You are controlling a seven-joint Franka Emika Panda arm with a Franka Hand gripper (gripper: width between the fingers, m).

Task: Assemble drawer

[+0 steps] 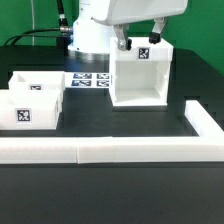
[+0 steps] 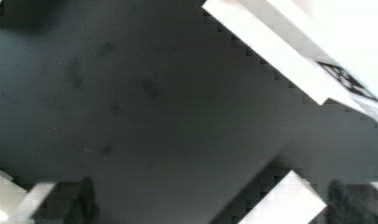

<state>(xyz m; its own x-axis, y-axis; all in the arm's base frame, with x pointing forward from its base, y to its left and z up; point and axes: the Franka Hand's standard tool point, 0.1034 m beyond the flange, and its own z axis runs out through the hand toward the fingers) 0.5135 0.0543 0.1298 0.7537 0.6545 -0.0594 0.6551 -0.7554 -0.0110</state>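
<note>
The white drawer casing (image 1: 139, 76) stands upright at the middle right of the table, its open front facing the camera and a tag on its top. Two white drawer trays (image 1: 38, 84) (image 1: 26, 108) with tags sit at the exterior view's left. My gripper (image 1: 141, 38) hangs just above the casing's top, jaws apart and empty. In the wrist view the gripper (image 2: 207, 205) shows two dark fingers (image 2: 61, 200) wide apart. A white edge (image 2: 303, 198) lies between them near one finger. A white tagged part (image 2: 307, 55) crosses one corner.
The marker board (image 1: 90, 80) lies flat behind the trays, next to the casing. A low white L-shaped fence (image 1: 100, 150) runs along the front and up the exterior view's right side (image 1: 205, 120). The arm's base stands at the back.
</note>
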